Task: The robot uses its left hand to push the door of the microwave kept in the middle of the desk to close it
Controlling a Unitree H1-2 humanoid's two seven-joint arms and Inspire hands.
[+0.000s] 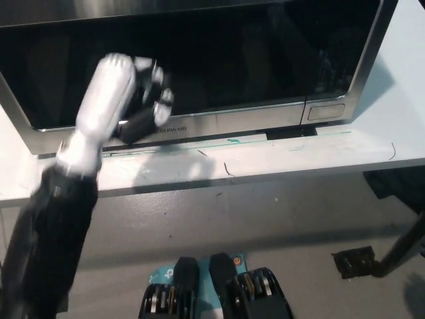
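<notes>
The microwave (pixel 199 73) is being shown across the upper part of the head view, sitting on the white desk (pixel 265 163), whose front edge is running across the middle of the picture. The microwave's dark glass door (pixel 219 60) is being seen flat against the steel body, flush with the frame, with the steel strip along its bottom edge and a push button (pixel 325 111) at the lower right corner just beside it. Below the desk, grey floor (pixel 265 226) is being seen, with a small black object (pixel 355 261) lying on it at the lower right.

The white left hand (pixel 136 93) is being held in front of the lower left part of the door, at the height of the bottom strip, with its black forearm running down to the lower left corner. The hand is being blurred by motion; the fingers (pixel 158 106) are being seen curled loosely and holding nothing, and whether they are touching the door cannot be told. The right hand is not being shown.
</notes>
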